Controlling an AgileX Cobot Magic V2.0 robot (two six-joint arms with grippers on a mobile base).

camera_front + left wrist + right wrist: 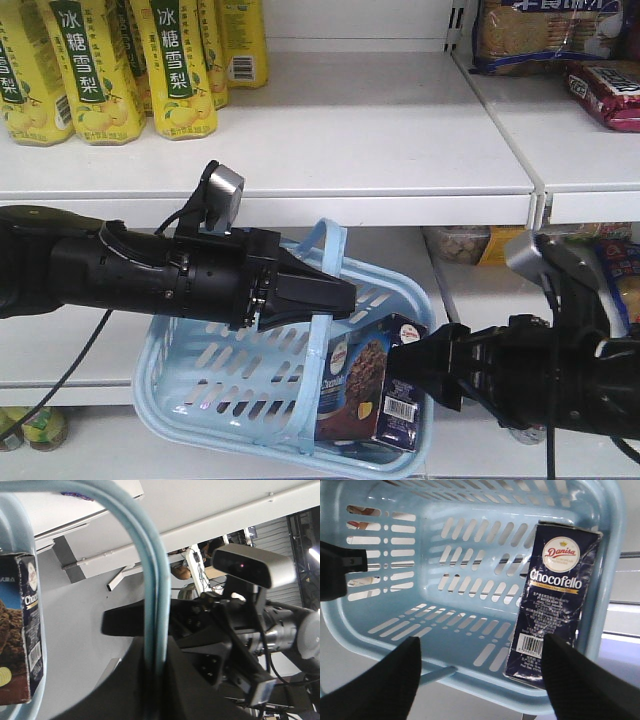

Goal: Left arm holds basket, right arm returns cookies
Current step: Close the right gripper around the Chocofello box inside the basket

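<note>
The left arm (130,275) reaches in from the side, and its left pincer (335,295) is clamped on the hoop handle (325,245) of the basket (230,385); the basket hangs tilted in front of the white shelf (350,150), light blue, its sides and floor cut with rows of slots.

The cookies (372,385) stand inside the basket at the end nearest the right arm (580,385), leaning against that end wall, with the top below the rim. It is a tall dark navy carton; one face carries a picture of chocolate cookies; the narrow side bears a round red-and-white "Danisa" logo, white "Chocofello" lettering, fine print and a barcode low down, and the card looks creased there.

The right pincer (425,365) sits just at the carton's upper corner; in the right wrist view its fingers (390,680) are spread wide, gripping nothing, with the carton (555,595) just inside one of them.

Yellow drinks (100,60) line the shelf above.
</note>
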